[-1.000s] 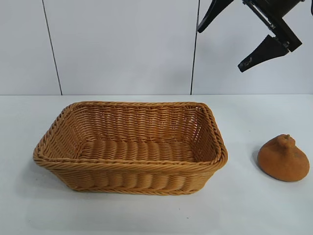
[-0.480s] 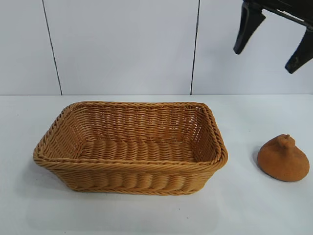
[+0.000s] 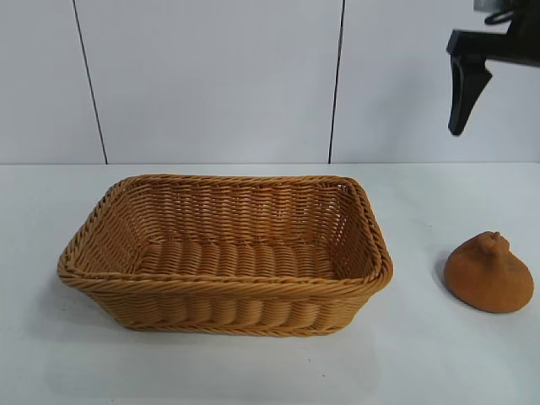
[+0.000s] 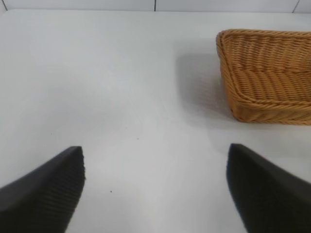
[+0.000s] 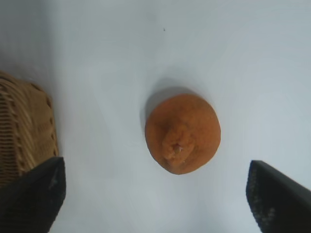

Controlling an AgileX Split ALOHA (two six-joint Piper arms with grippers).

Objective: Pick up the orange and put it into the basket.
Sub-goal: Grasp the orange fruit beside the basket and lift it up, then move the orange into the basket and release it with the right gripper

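The orange [image 3: 489, 274] sits on the white table to the right of the basket [image 3: 224, 291], apart from it, knobbly neck up. The basket is tan wicker and holds nothing. My right gripper [image 5: 154, 167] is open and empty, high above the orange [image 5: 182, 133], looking straight down on it. Only one of its black fingers [image 3: 464, 89] shows in the exterior view, at the top right. My left gripper [image 4: 155, 148] is open and empty over bare table, with a corner of the basket [image 4: 265, 77] off to one side. The left arm is out of the exterior view.
A white panelled wall [image 3: 211, 80] stands behind the table. A corner of the basket [image 5: 24, 131] shows beside one right finger in the right wrist view. Bare white table [image 3: 422, 363] lies in front of the basket and around the orange.
My right gripper has moved rightward and turned over the last second. Two fingers showed before; now one hangs upright at the top right edge. The orange and basket have not moved.
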